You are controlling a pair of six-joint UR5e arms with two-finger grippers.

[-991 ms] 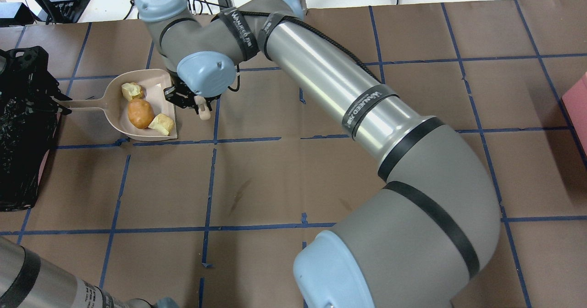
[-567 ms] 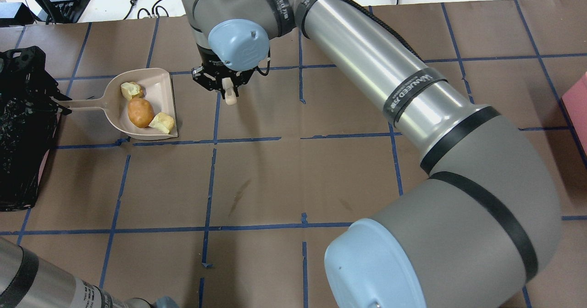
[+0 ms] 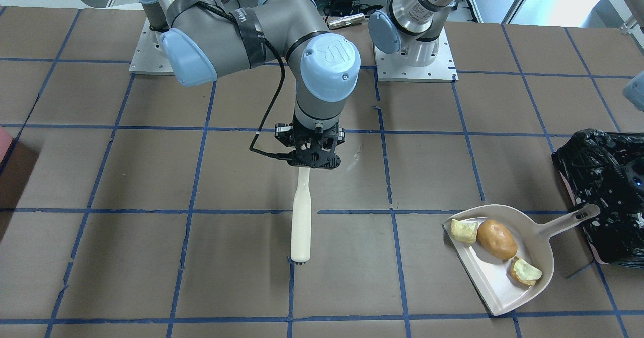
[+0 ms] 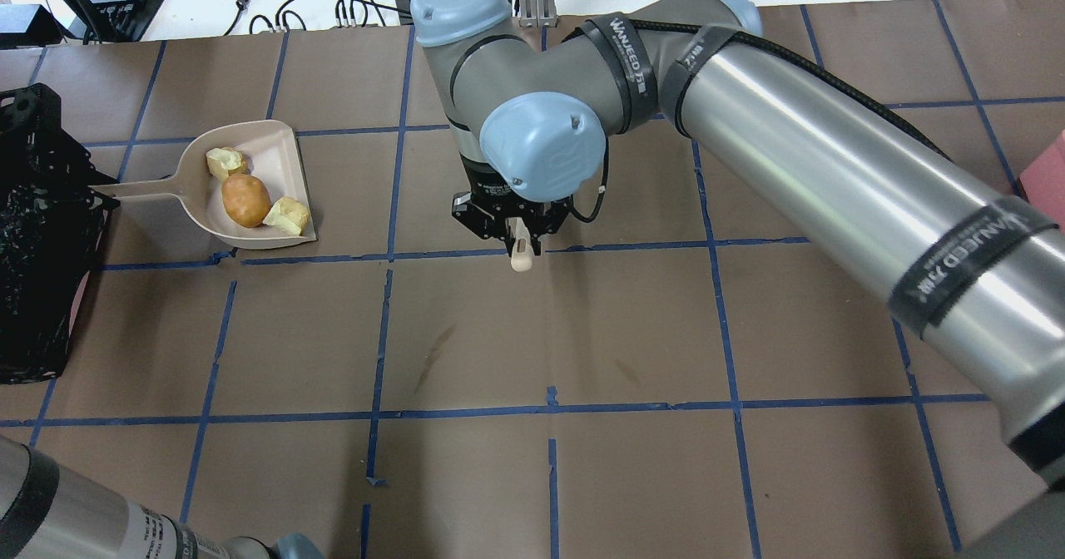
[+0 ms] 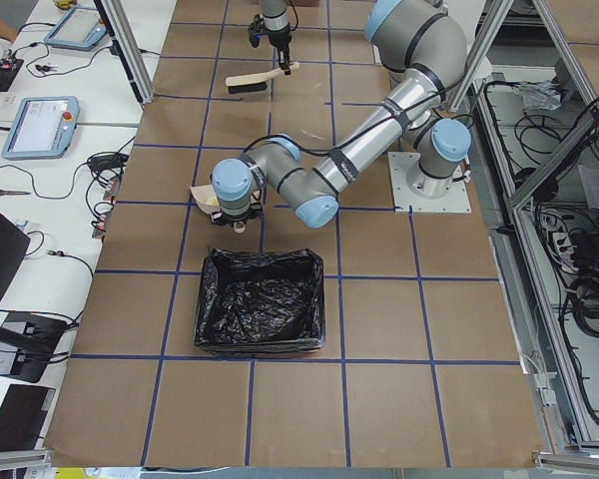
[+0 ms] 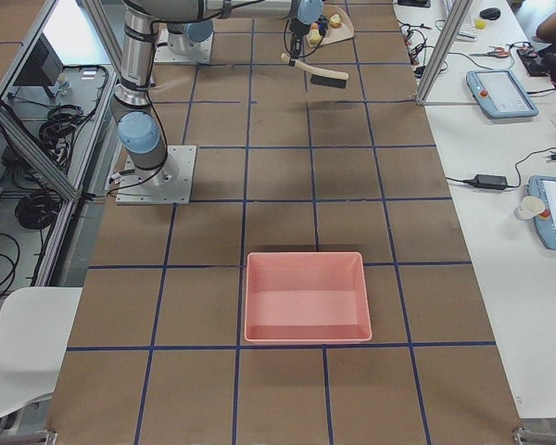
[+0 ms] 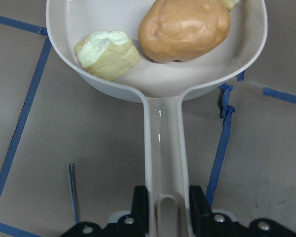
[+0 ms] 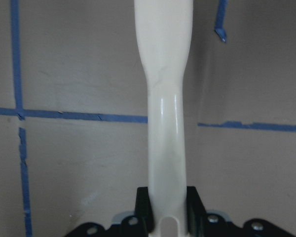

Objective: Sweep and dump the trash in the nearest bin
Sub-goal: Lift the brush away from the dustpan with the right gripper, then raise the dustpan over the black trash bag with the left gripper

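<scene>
The trash lies in a beige dustpan (image 4: 270, 151): a golden-brown bun (image 4: 245, 200) and two pale yellow bread chunks (image 4: 223, 160) (image 4: 288, 215). My left gripper (image 7: 166, 207) is shut on the dustpan handle (image 7: 163, 143), next to the black-bagged bin (image 4: 33, 234). In the left wrist view the bun (image 7: 185, 27) and one chunk (image 7: 107, 47) show. My right gripper (image 4: 509, 225) is shut on a cream brush handle (image 8: 165, 98) over the table's middle. The brush (image 3: 302, 217) points away from the robot, well apart from the dustpan (image 3: 495, 282).
The bin (image 5: 260, 314) stands at the table's end on my left. A plain pinkish-red tray (image 6: 306, 297) lies at the end on my right, and its edge shows in the overhead view (image 4: 1048, 176). Blue tape lines grid the brown table.
My right arm has carried the brush away from the dustpan's mouth, rightward and toward the robot, to mid-table. The dustpan with the trash has barely shifted.
</scene>
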